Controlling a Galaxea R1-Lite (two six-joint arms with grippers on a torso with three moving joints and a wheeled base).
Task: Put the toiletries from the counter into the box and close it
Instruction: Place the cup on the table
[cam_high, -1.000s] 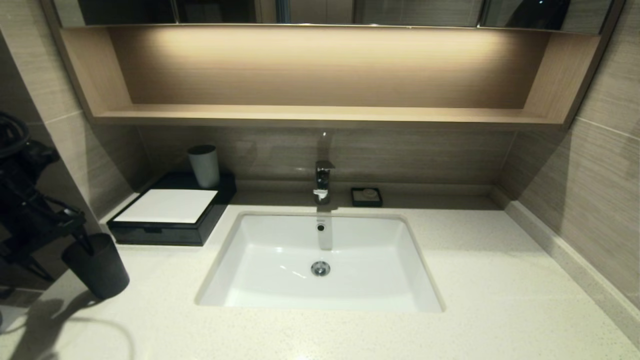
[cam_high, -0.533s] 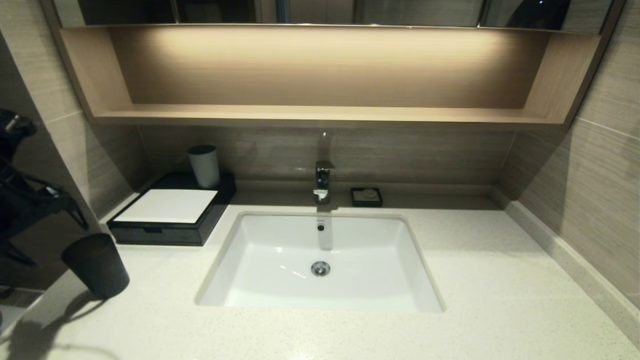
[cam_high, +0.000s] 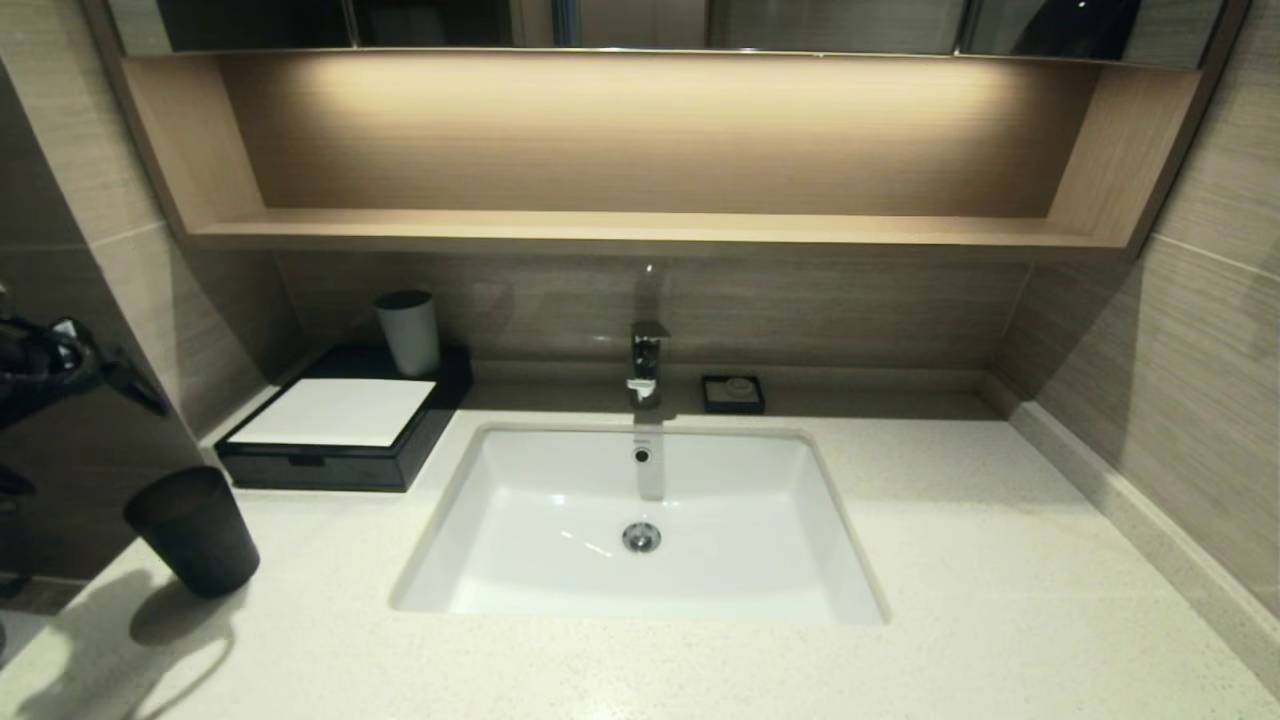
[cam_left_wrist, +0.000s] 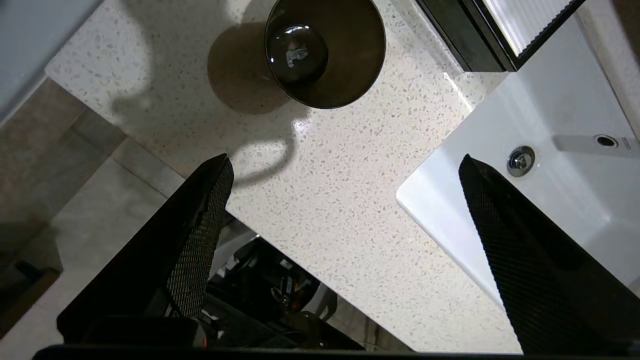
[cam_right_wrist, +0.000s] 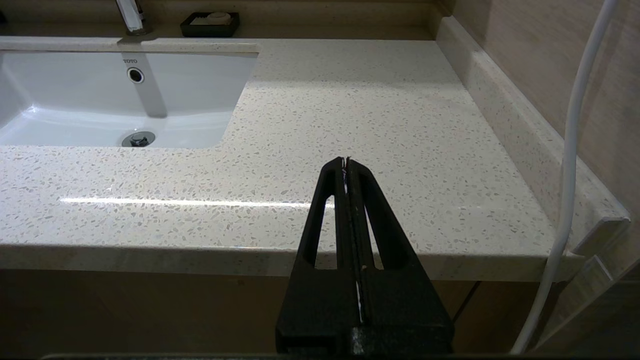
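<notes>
Judging by the counter (cam_high: 960, 520), no toiletries show except the soap in its dish, and the box (cam_high: 340, 425), at about ten o'clock from the sink (cam_high: 640, 520), looks shut, so the work seems done. The left gripper (cam_left_wrist: 345, 170), fingers spread wide and empty, hangs above the counter's near-left corner close to the dark tumbler (cam_high: 192, 530); any retreat should steer clear of it. The right gripper (cam_right_wrist: 346, 162), fingers pressed together, sits parked off the front edge at five o'clock.
</notes>
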